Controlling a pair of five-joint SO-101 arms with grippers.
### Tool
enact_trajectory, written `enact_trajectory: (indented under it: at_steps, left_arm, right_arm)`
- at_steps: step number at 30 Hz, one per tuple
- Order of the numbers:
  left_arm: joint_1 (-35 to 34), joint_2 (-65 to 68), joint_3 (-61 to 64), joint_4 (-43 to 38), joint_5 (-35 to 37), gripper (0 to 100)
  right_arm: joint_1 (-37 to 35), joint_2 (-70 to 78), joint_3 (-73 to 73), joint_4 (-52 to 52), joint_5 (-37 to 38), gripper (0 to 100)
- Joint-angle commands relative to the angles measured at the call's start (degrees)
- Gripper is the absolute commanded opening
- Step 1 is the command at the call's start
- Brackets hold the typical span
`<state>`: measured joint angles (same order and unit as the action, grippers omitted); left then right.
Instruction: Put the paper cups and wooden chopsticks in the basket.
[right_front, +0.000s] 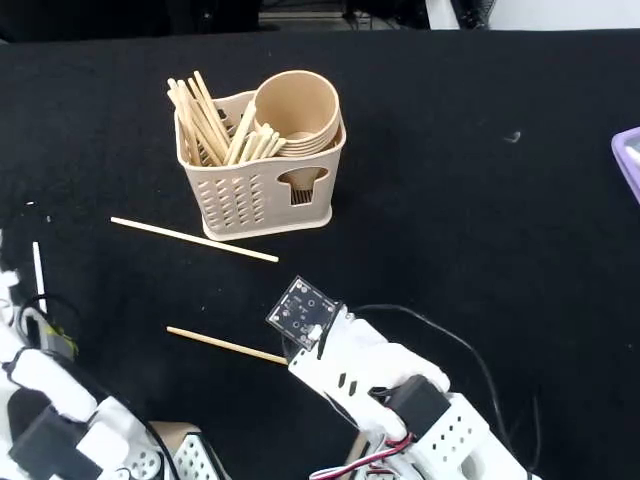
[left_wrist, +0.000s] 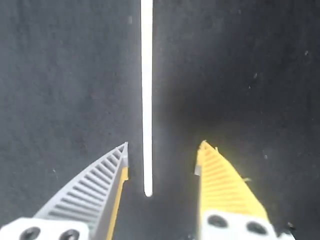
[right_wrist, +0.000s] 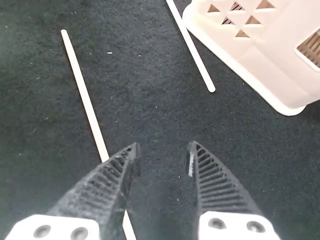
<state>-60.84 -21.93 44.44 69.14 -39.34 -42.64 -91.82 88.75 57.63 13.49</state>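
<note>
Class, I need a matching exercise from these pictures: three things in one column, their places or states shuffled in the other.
1 paper cups
2 left gripper
3 right gripper

a open, the basket corner ahead of it
b stacked inside the basket
c open, a chopstick lying between its jaws

Pairs: 1-b, 2-c, 3-a.

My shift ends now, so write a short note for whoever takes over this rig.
Left gripper: open around the first chopstick, not gripping it.
Right gripper: open, second chopstick lying partly beneath it.
Third chopstick lies just in front of the basket.
Done: cups and a bundle of chopsticks are in the basket.
Left: three loose chopsticks.
</note>
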Motion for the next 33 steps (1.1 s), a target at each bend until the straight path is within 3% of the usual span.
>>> enact_trajectory:
  at_steps: [1,5,10,19,25,27,30,33]
  left_arm:
    - [6.8,-1.8,-1.9,-5.6,4.2,24]
    - [11.7,-0.4,-2.0,-13.0,10.5,23]
    - [11.7,6.6,-2.4,-19.7,11.1,23]
    - [7.8,25.5,-14.2,-19.6,11.6,23]
    - [7.9,30.3,-16.0,-19.6,11.6,23]
    - [8.0,30.6,-15.8,-19.6,11.6,19]
    - [8.0,30.7,-15.8,-19.6,11.6,3]
    - [7.7,30.3,-14.9,-19.6,11.6,4]
  right_arm:
    - [-0.4,-1.0,-0.1,-1.1,0.5,15.5]
    - [-0.4,-1.0,0.5,-1.5,0.5,15.5]
    - [-0.4,-1.0,0.7,-1.5,0.5,15.5]
    - [-0.4,-1.0,0.8,-1.5,0.5,15.5]
    - [-0.4,-1.0,0.8,-1.6,0.5,15.5]
    - [-0.4,-1.0,0.8,-1.6,0.5,15.5]
    - [-0.4,-1.0,0.8,-1.6,0.5,15.5]
    - [-0.4,-1.0,1.2,-1.8,0.5,15.5]
